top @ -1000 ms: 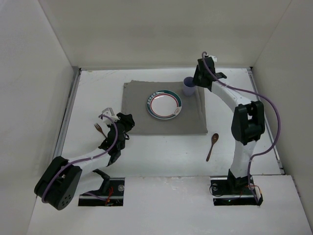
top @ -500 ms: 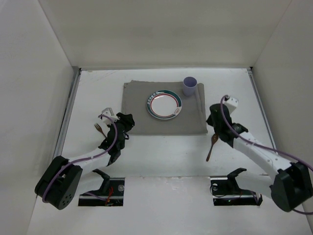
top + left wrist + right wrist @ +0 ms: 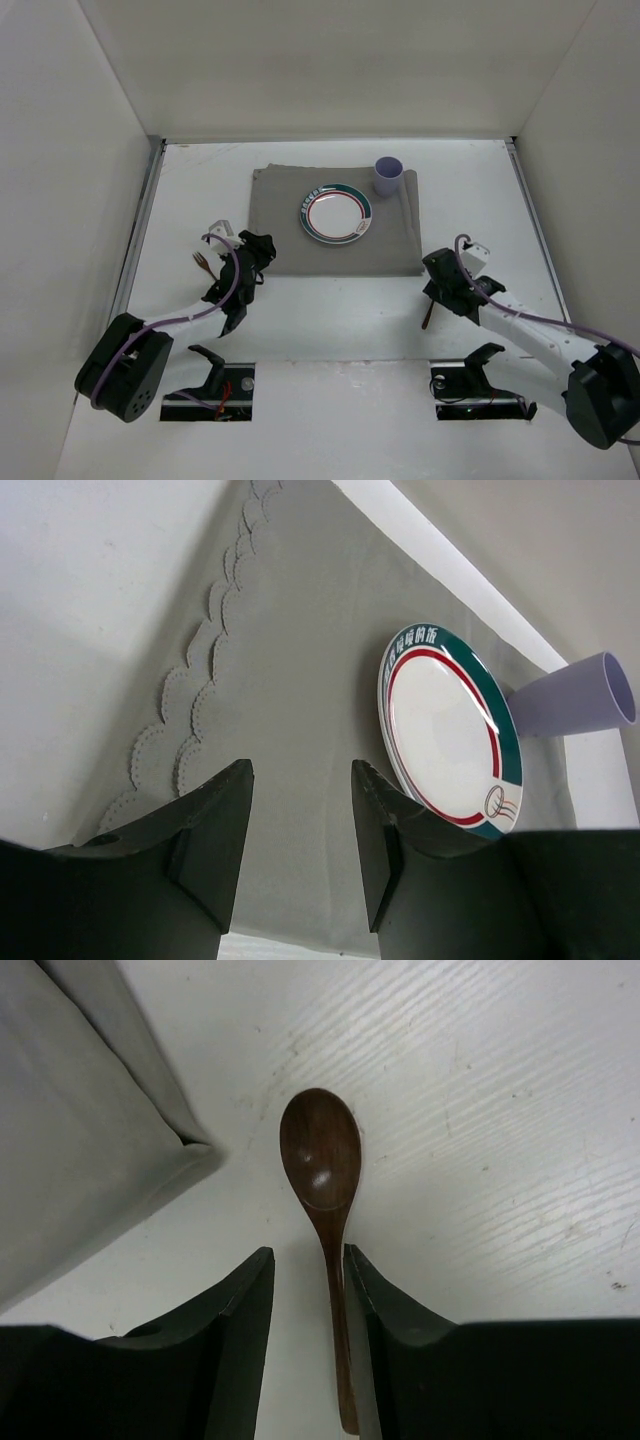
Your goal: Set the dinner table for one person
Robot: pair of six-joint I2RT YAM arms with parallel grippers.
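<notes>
R gripper (image 3: 308,1260) part-open, straddling spoon (image 3: 322,1160) handle, not clamped. L gripper (image 3: 300,780) open, empty. Ahead of it, plate (image 3: 445,730) & cup (image 3: 570,695) are set on mat (image 3: 290,660). Spoon & fork (image 3: 199,263), the latter just left of L gripper, unplaced on desk (image 3: 330,320).

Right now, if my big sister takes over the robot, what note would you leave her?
Left pincer: open, empty, over the near left corner of the grey mat.
Right pincer: open, straddling the handle of the wooden spoon, not closed.
Things: plate on the mat, purple cup at its far right corner; spoon on the dinner table right of the mat, fork left of it.
Done: mat, plate, cup.
Left: grip the spoon, set it by the plate, then the fork.
</notes>
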